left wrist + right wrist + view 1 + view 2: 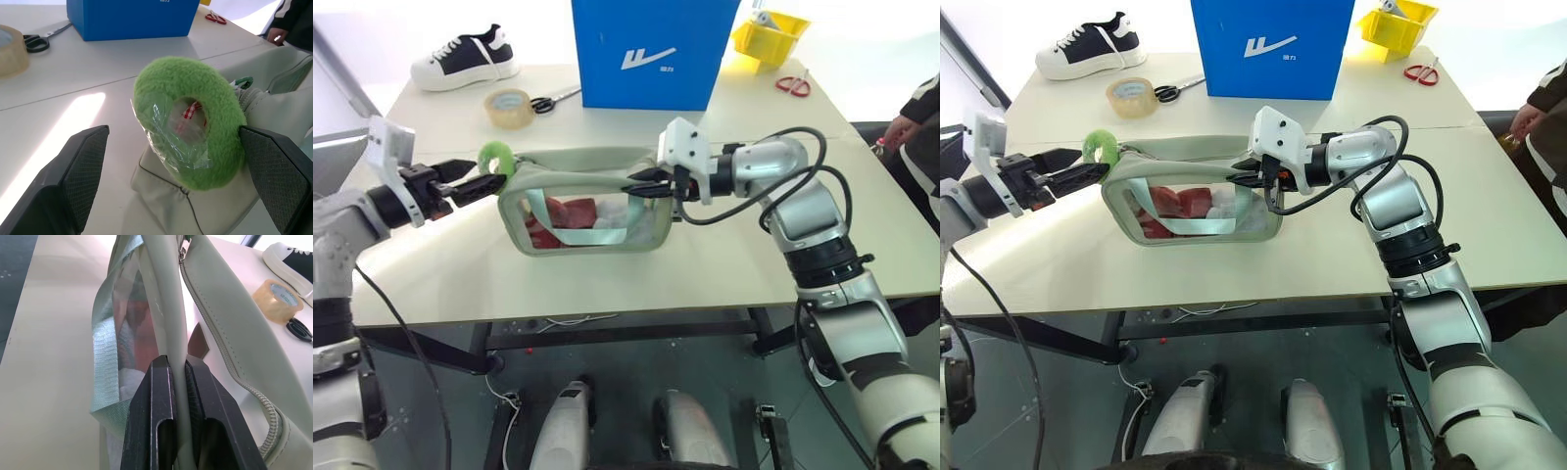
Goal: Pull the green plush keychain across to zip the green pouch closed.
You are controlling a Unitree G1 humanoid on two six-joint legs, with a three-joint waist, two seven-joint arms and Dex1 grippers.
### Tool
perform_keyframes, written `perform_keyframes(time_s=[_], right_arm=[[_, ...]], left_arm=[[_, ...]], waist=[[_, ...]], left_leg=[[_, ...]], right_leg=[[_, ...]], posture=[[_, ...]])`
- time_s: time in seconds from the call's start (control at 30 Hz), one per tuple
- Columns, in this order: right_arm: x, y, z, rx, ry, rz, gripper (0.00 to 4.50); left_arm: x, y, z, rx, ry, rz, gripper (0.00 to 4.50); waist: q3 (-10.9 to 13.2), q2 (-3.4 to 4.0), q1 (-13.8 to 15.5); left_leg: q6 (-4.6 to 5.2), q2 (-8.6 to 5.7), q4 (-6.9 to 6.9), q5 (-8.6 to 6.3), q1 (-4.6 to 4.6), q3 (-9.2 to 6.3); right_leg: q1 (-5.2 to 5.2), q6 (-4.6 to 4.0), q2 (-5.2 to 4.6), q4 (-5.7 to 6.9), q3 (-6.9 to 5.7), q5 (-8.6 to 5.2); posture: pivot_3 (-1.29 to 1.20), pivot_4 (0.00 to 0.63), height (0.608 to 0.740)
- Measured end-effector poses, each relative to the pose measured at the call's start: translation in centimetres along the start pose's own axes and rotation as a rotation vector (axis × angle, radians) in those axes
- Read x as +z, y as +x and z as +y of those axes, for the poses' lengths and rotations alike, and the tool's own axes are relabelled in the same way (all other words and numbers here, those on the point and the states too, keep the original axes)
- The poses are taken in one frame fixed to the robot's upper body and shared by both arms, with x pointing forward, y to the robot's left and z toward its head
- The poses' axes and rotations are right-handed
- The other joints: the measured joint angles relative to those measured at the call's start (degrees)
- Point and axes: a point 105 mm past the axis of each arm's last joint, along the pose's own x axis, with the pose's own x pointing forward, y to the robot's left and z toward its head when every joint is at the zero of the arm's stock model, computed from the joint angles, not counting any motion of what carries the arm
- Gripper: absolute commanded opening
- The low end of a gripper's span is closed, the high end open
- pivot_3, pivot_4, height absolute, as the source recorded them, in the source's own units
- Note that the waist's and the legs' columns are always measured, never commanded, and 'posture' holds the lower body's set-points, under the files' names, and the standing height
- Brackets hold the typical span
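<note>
Pale tabletop (450, 284) fills the workspace, with a blue box (651, 49), a tan tape roll (509, 106), black-handled scissors (551, 100) and a black-and-white sneaker (468, 59) lying towards its far side, and a yellow bin (769, 34) and red scissors (793, 85) at the far right corner. Nearer the front edge stands the green pouch (587, 211), upright, with red items showing through its clear side. The right gripper (646, 186) pinches the pouch's right end, its fingers pressed together on a fold of the pale fabric beside the zipper, as the right wrist view shows. The green plush keychain (496, 159) sits at the pouch's left end, fixed to the zipper. The left gripper (480, 182) has its fingers spread wide, and in the left wrist view the fuzzy ring lies between the two pads (80, 171), one of which is close against the plush while the other is apart from it. The step in hand looks like the reach for the keychain, with the pouch already braced and the zipper not yet drawn. Next, I judge, the left fingers must close on the ring firmly, then draw it along the zipper line towards the right gripper while that end stays anchored; soft plush may slip from a shallow pinch.
</note>
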Motion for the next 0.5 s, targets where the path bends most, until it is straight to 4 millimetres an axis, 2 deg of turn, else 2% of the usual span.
perform_keyframes(time_s=[0.07, 0.2, 0.3, 0.5], right_arm=[[0.0, 0.0, 0.0, 0.0, 0.001, 0.0, 0.0], [0.0, 0.0, 0.0, 0.0, 0.0, 0.0, 0.0], [0.0, 0.0, 0.0, -0.001, 0.0, 0.0, 0.0], [0.0, 0.0, 0.0, -0.002, 0.0, 0.0, 0.0]], left_arm=[[-0.2, 0.1, 0.0, -0.003, -0.007, 0.001, 3.31], [0.2, 0.4, -0.3, -0.03, -0.014, -0.019, 1.26], [0.6, 0.5, -0.4, -0.036, -0.015, -0.032, 0.02], [4.3, 0.5, -1.1, -0.075, 0.014, -0.14, 0.02]], waist=[[0.0, 0.0, 0.0], [0.0, 0.0, 0.0], [0.0, 0.0, 0.0], [0.0, 0.0, 0.0]], left_leg=[[0.0, 0.0, 0.0, 0.0, -0.01, 0.0], [0.0, 0.0, 0.0, 0.0, 0.0, -0.01], [0.0, 0.0, 0.01, 0.0, 0.0, -0.02], [0.0, -0.02, 0.01, 0.0, 0.0, -0.02]], right_leg=[[-0.01, 0.0, 0.0, 0.0, 0.0, 0.0], [0.01, 0.0, 0.0, 0.0, -0.01, 0.0], [0.0, 0.0, 0.0, 0.0, -0.02, 0.0], [0.01, 0.0, 0.0, 0.0, -0.03, 0.0]], posture=[[0.0, 0.15, 0.74], [0.0, 0.15, 0.74], [0.0, 0.15, 0.74], [0.0, 0.15, 0.74]])
